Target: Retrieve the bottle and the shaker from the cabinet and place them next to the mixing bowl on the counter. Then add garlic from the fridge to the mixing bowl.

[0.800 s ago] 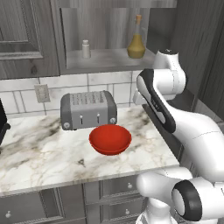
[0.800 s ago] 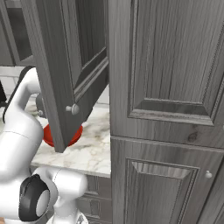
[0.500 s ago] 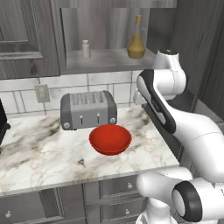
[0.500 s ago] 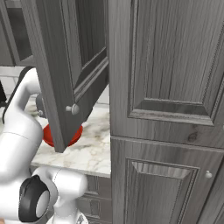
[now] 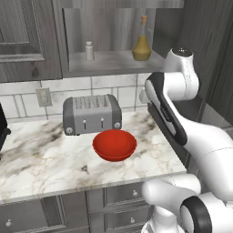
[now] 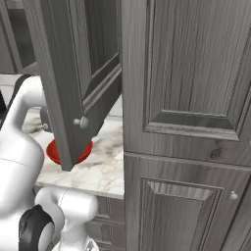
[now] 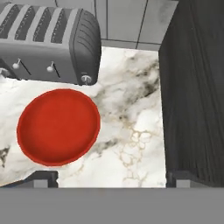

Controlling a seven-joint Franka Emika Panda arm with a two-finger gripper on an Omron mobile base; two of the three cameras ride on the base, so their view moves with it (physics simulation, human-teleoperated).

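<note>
On the shelf of the open cabinet (image 5: 109, 63) stand the amber bottle (image 5: 142, 45) on the right and the small grey-white shaker (image 5: 89, 51) on the left. The red mixing bowl (image 5: 114, 144) sits on the marble counter (image 5: 41, 159) in front of a toaster. In the hand view my gripper (image 7: 112, 180) hangs open and empty above the counter (image 7: 131, 127), with the mixing bowl (image 7: 58, 127) below and to its left. The bowl (image 6: 53, 152) peeks out behind the open cabinet door (image 6: 73, 88). The fridge and the garlic are out of view.
A grey toaster (image 5: 91, 114) stands against the tiled wall behind the bowl, and it also lies at the top left of the hand view (image 7: 48, 41). A dark wood-grain panel (image 7: 192, 87) bounds the counter on the right. Tall panelled doors (image 6: 186, 122) stand to the right.
</note>
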